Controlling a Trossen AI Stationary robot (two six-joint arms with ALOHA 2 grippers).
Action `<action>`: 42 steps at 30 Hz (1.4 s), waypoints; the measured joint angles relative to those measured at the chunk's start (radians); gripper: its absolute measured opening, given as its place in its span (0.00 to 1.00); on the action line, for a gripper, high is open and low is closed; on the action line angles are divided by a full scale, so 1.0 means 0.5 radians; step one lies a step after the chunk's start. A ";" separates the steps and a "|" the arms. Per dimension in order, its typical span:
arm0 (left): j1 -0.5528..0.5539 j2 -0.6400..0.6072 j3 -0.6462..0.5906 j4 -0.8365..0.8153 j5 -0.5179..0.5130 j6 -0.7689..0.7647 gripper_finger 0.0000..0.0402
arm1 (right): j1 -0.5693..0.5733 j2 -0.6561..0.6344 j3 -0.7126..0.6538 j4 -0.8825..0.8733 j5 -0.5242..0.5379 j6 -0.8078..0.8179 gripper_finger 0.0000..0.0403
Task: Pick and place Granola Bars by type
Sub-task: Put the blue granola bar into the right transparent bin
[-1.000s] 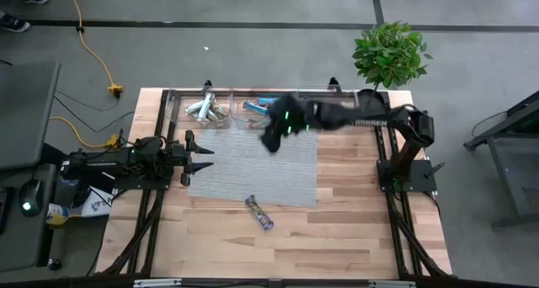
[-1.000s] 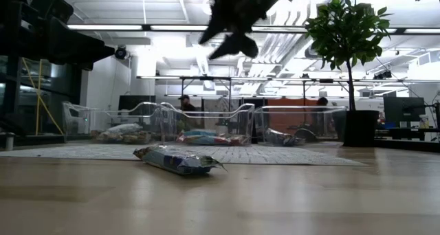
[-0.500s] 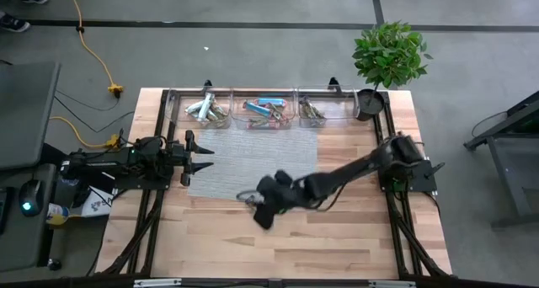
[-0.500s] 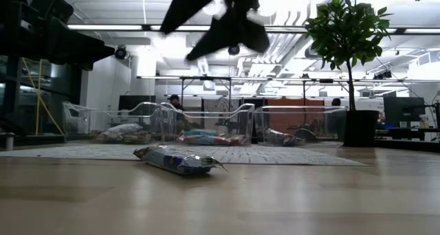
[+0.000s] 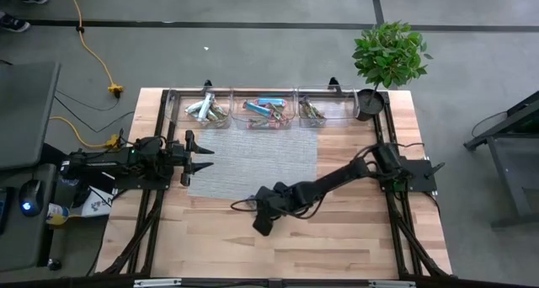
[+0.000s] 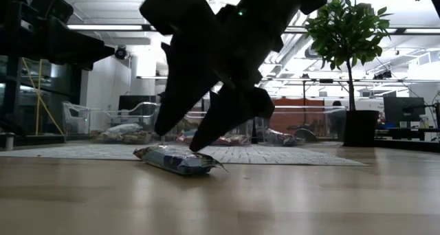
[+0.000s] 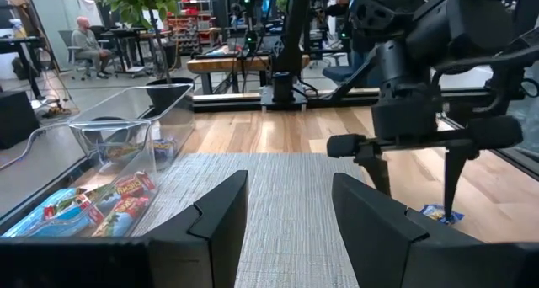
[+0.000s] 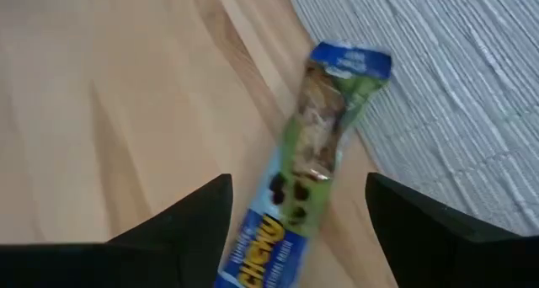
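One granola bar (image 8: 313, 145), in a blue and green wrapper, lies flat on the bare wood just off the near edge of the grey mat (image 5: 253, 157). It also shows in the low view (image 6: 180, 159). My right gripper (image 8: 296, 183) is open and low over it, one finger on each side of the bar and pointing down. In the high view my right gripper (image 5: 261, 216) hides the bar. My left gripper (image 5: 200, 156) is open and empty at the mat's left edge.
Three clear bins (image 5: 265, 111) holding sorted bars stand in a row at the table's far edge. A potted plant (image 5: 389, 56) stands at the far right corner. Bare wood lies near and right of the mat.
My right gripper has swung from over the middle bin toward the table's near edge, crossed the mat and come down low over the lone bar, fingers apart. The bar has stayed where it was.
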 joint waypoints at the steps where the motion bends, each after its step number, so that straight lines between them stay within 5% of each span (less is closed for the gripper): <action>1: 0.000 0.001 0.000 0.000 0.000 -0.001 0.43 | -0.010 0.002 0.000 -0.018 -0.012 -0.017 0.64; 23: 0.000 0.000 0.001 0.001 0.001 0.000 0.43 | -0.023 0.189 0.012 0.220 -0.030 0.065 0.62; 42: -0.001 0.001 0.001 0.002 0.001 0.000 0.43 | -0.020 0.194 0.005 0.226 -0.038 0.148 0.24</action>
